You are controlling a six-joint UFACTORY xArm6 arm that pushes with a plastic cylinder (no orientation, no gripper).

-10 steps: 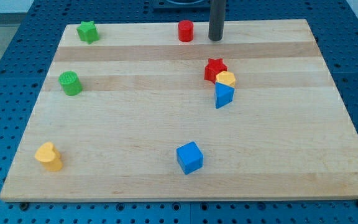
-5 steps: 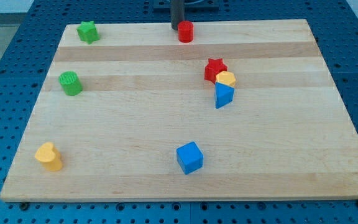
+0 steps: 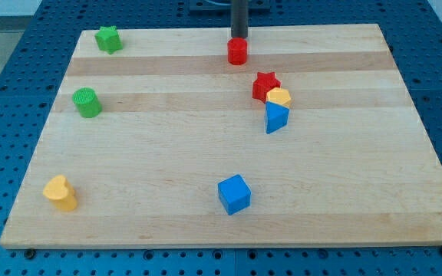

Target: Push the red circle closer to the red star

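Observation:
The red circle (image 3: 238, 51) stands near the top middle of the wooden board (image 3: 167, 184). My tip (image 3: 239, 37) is right behind it, at its top edge, touching or nearly touching it. The red star (image 3: 265, 84) lies below and to the right of the circle, with a gap between them. A yellow block (image 3: 280, 96) rests against the star's lower right, and a blue triangle (image 3: 276, 117) sits just under the yellow block.
A green star (image 3: 108, 38) is at the top left, a green circle (image 3: 87, 102) at the left, a yellow block (image 3: 61, 192) at the bottom left, and a blue cube (image 3: 234, 194) at the bottom middle.
My tip swept from right of the red circle to behind it on the left, then to directly behind it. The circle has slid down and slightly right, toward the red star.

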